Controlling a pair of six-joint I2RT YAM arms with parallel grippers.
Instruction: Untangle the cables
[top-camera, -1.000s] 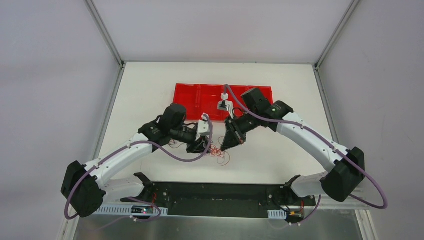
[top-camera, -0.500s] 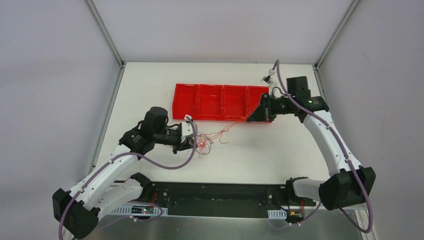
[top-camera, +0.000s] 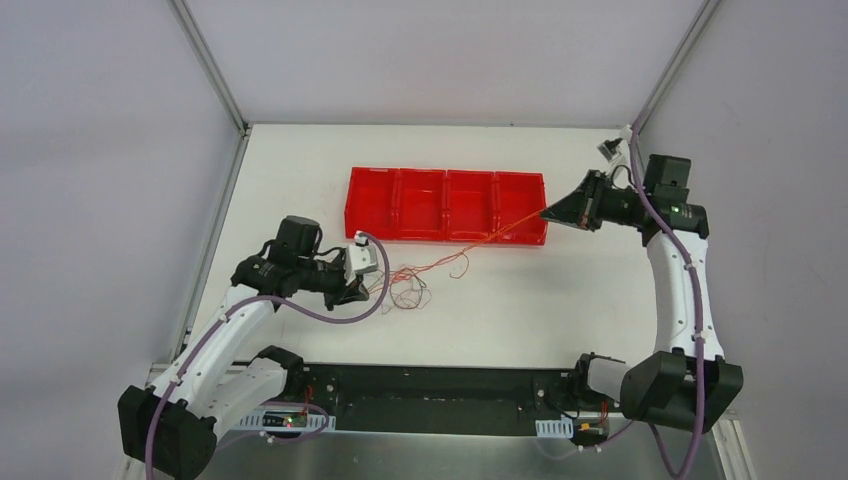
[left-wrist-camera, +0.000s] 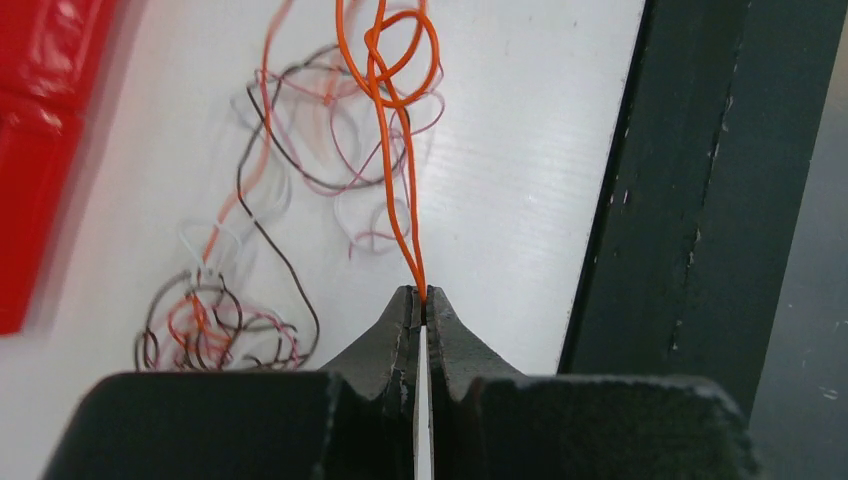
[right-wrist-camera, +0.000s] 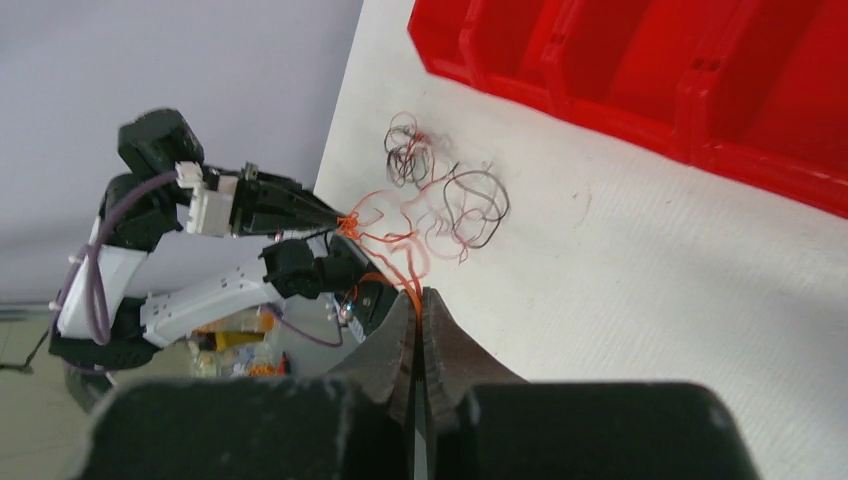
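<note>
Left tool (left-wrist-camera: 421, 297) and right tool (right-wrist-camera: 420, 297) each pinch 1 thin orange wire (top-camera: 490, 236). Thin red, black and white cables (top-camera: 408, 290) lie tangled on the white surface (top-camera: 300, 180), toward its near edge. Separate slowly so knots loosen.

- Reaches with the left arm (top-camera: 225, 325) from the near-left base up and inward, elbow bent, wrist low and turned to point right.
- Pinches the left gripper (left-wrist-camera: 422, 300) closed on an orange wire (left-wrist-camera: 405, 200), fingertips pressed together with the strand leaving at the very tip.
- Raises the right arm (top-camera: 672, 275) steeply from the near-right base toward the far-right corner, wrist bent to point left.
- Clamps the right gripper (right-wrist-camera: 420, 300) tight, likewise on orange wire, jaws meeting at the tips.
- Holds the two grippers well apart, tips facing each other.
</note>
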